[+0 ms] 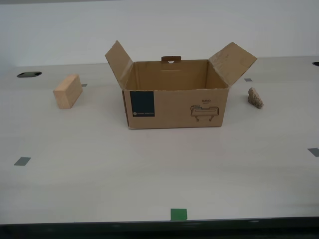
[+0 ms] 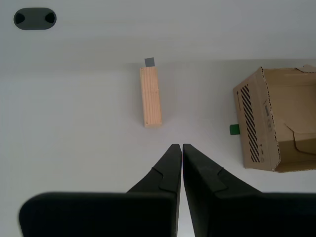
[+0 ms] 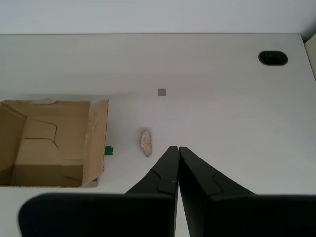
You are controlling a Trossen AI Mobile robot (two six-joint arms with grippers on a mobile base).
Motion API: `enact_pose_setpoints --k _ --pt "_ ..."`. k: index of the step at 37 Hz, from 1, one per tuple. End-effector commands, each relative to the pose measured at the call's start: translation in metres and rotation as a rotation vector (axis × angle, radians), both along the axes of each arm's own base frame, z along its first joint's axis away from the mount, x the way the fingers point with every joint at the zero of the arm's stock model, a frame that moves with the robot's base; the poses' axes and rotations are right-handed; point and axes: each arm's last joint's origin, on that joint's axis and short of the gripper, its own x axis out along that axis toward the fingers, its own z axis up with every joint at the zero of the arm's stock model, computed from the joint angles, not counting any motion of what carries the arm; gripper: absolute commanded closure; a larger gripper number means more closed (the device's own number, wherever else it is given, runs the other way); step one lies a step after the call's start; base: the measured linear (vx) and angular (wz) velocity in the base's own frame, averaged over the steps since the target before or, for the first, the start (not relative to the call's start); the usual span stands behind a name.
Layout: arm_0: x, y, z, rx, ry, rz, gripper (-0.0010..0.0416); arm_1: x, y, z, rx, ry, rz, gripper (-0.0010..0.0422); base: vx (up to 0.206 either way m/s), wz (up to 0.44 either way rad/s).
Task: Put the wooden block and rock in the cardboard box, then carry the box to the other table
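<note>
Cream bench (image 1: pixel 149 179) ran under a plain white wall, with small grey tape squares (image 1: pixel 22 161) and one green tape square (image 1: pixel 178 214) at its near edge in the exterior view. Cardboard box (image 1: pixel 174 107) sat mid-bench, open, both side flaps up and angled outward, teal label and line drawing facing the camera; nothing visible inside it. Wooden block (image 1: pixel 68 91) lay on the bench at the box's 9 o'clock in the exterior view, well apart from it. Rock (image 1: pixel 255 98) lay at the box's 3 o'clock, near but not touching. My first end effector (image 3: pixel 177 148) hung above the bench, fingers pinched together on nothing, rock just beyond the tips. My second end effector (image 2: pixel 181 146) was likewise pinched together and empty, block beyond its tips, lying lengthwise away from them.
</note>
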Motion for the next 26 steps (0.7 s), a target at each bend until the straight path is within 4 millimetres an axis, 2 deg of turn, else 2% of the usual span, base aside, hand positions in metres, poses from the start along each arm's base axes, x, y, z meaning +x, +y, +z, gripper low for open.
enact_pose_setpoints --k 1,26 --pt "-0.0009 0.0001 -0.0005 0.002 0.01 -0.001 0.0403 -0.0003 0.0 0.0001 -0.002 0.002 -0.003 0.0412 0.0 0.0" --pt "0.0036 0.0001 0.0019 0.003 -0.032 0.0 0.0403 0.0028 0.0003 0.003 -0.001 -0.046 -0.002 0.0381 0.0 0.0"
